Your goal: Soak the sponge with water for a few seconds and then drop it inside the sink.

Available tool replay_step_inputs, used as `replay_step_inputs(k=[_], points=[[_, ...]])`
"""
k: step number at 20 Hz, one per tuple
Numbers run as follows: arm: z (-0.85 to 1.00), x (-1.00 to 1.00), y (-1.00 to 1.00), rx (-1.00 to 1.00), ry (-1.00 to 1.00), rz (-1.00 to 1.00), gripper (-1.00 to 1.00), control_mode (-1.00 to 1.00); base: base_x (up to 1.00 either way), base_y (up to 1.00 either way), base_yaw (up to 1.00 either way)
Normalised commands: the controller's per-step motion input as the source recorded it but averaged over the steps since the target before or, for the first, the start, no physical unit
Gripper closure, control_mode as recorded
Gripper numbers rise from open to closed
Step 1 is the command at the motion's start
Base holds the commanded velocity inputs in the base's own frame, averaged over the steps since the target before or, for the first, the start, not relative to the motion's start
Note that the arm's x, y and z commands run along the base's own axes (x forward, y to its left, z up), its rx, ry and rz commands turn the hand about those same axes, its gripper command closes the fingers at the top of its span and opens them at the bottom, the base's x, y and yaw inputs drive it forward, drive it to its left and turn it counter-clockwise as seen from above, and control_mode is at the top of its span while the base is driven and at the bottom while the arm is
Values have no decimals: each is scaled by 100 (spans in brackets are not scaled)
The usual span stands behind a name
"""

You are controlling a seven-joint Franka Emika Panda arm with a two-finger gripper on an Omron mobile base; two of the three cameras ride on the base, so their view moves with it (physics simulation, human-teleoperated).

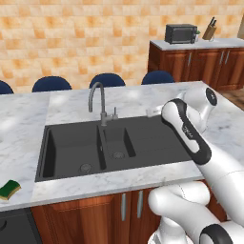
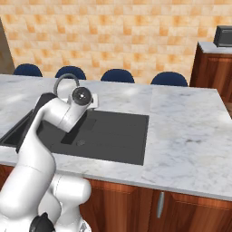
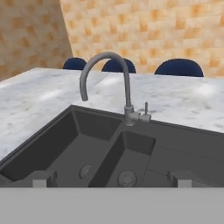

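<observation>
Sponge (image 1: 9, 189) sits flat on the marble surface (image 1: 71, 188) at the near left corner, green scouring layer up, yellow body showing at its edge, well apart from the sink (image 1: 143, 147) and touching nothing else. The sink is dark and sunk into the surface, with a large basin on the left, a smaller one beside it, each with a round metal drain, and a flat drainboard stretching to the right. Grey gooseneck faucet (image 1: 97, 102) stands behind the divider between the basins, spout curving over toward the left basin, small lever just beside its base; no stream is visible at the spout. The tool (image 3: 109, 178) is released, its two dark fingertips (image 3: 40, 178) standing wide apart with nothing between them, looking across the sink at the faucet. In the left base view the white arm (image 1: 190, 138) reaches over the drainboard side. Blue chairs (image 1: 107, 80) line the far edge of the surface.
</observation>
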Motion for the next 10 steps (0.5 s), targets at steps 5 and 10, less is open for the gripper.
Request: replay_step_inputs(k=[5, 10], points=[[-22, 13, 0, 0, -9, 5, -100, -100, 0, 0, 0], [-21, 0, 0, 2, -15, 5, -100, -100, 0, 0, 0]])
